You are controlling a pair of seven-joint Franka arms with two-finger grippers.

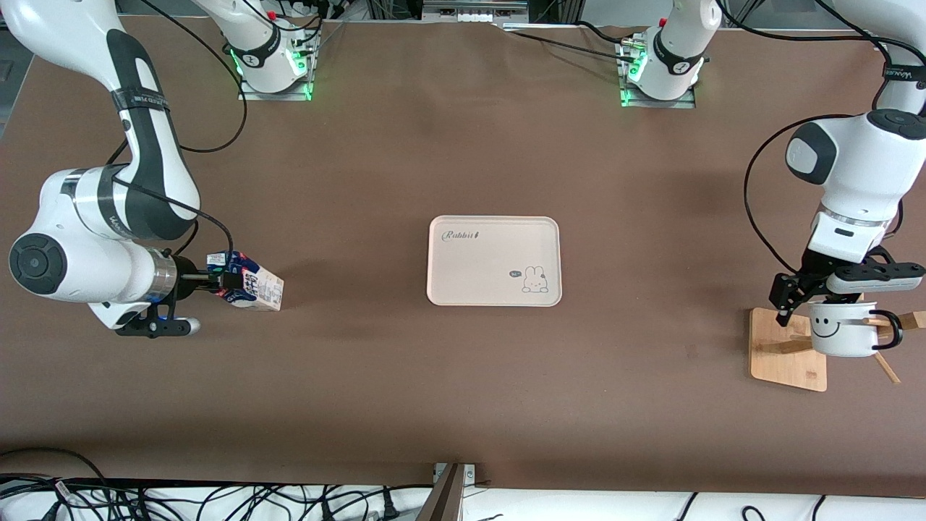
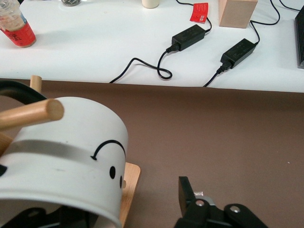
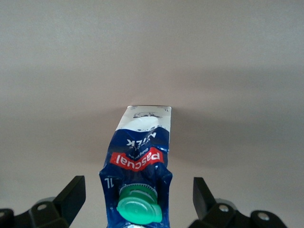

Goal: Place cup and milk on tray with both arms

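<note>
Wooden rack [image 1: 788, 354]: standing upright on its base, at the left arm's end of the desk [image 1: 463, 405], its pegs [image 2: 31, 114] jutting up through and beside the cup.

Cup [image 1: 843, 329]: hanging on the rack, smiley face turned to the front camera, black handle on the side away from the tray. The left claw [image 1: 825, 297] is standing at its rim with fingers spread, one finger [image 2: 187, 197] clear outside the wall; nothing is clamped yet. Judgement: the fingers should be straddling the wall squarely before closing, and the lift should be running along the peg so the cup is not dragging the rack with it.

Milk [image 1: 249, 286]: standing upright on the desk at the right arm's end, cap end toward the right claw [image 1: 217, 281]. That claw is sitting level at the gable top, fingers apart with the carton between them. Judgement: closing on the flat sides below the cap, not the slanted gable, should be giving the firmer hold.

Tray [image 1: 494, 217]: resting bare at mid-desk, well apart from both claws, between them.

View notes: the right wrist view is showing the green cap [image 3: 140, 209] and the gap on either side of the carton, unclear from the front. The left wrist view is showing the peg through the cup; only the front view is showing the tray.
</note>
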